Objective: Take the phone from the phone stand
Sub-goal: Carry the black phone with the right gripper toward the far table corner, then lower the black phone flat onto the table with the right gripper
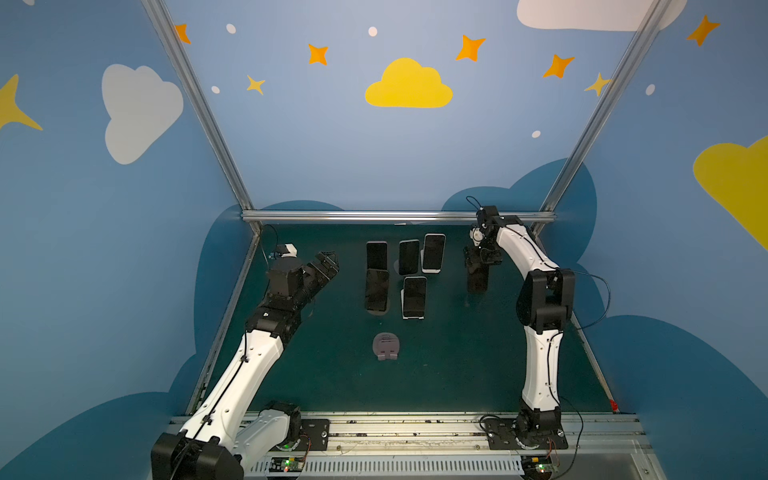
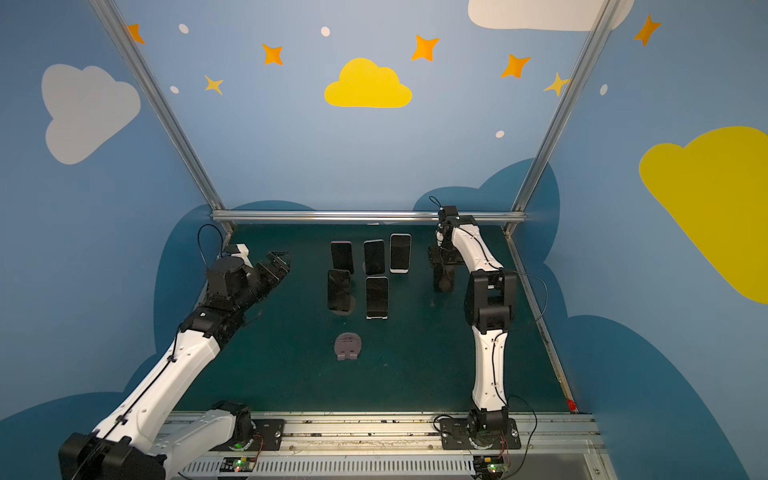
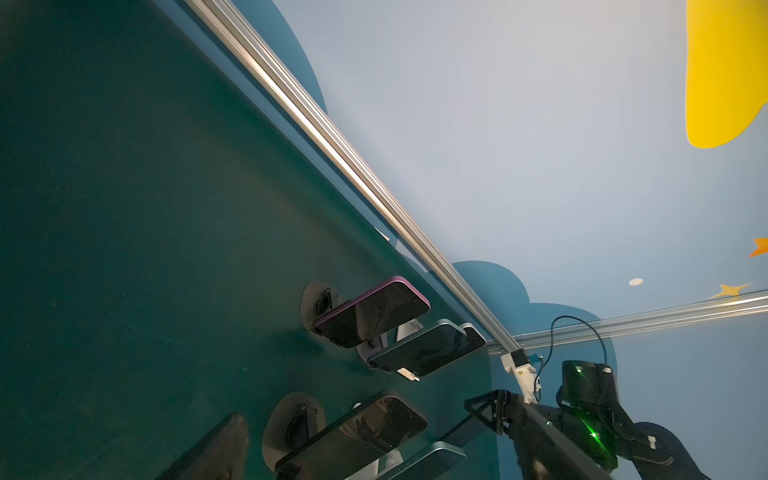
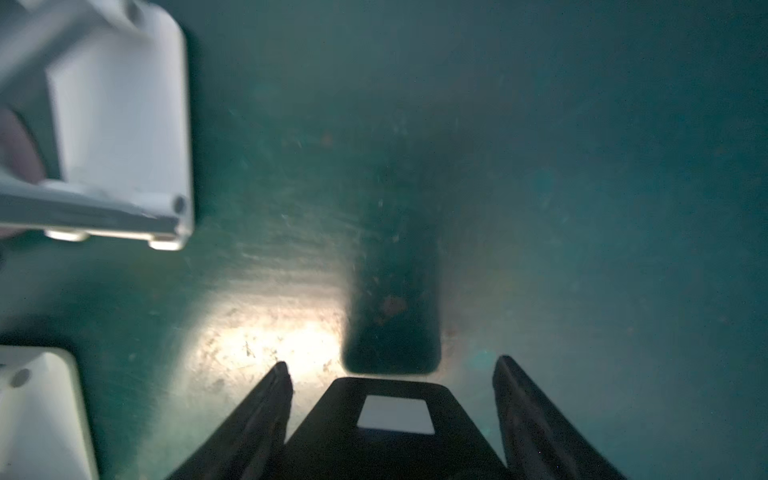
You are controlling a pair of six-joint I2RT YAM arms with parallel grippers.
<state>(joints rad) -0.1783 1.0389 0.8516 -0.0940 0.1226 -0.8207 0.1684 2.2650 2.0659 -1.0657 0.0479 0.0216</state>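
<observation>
Right tool (image 4: pixel 392 365), blurred phone (image 4: pixel 395 440) cropped

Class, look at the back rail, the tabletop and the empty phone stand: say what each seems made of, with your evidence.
Back rail: likely aluminium, brushed silver, with long grooves and bright glare. Tabletop: dark green low-sheen sheet, perhaps rubber or vinyl; fine scuffs show in the right wrist view. Empty phone stand: probably moulded plastic, dull greyish mauve, no sheen.
</observation>
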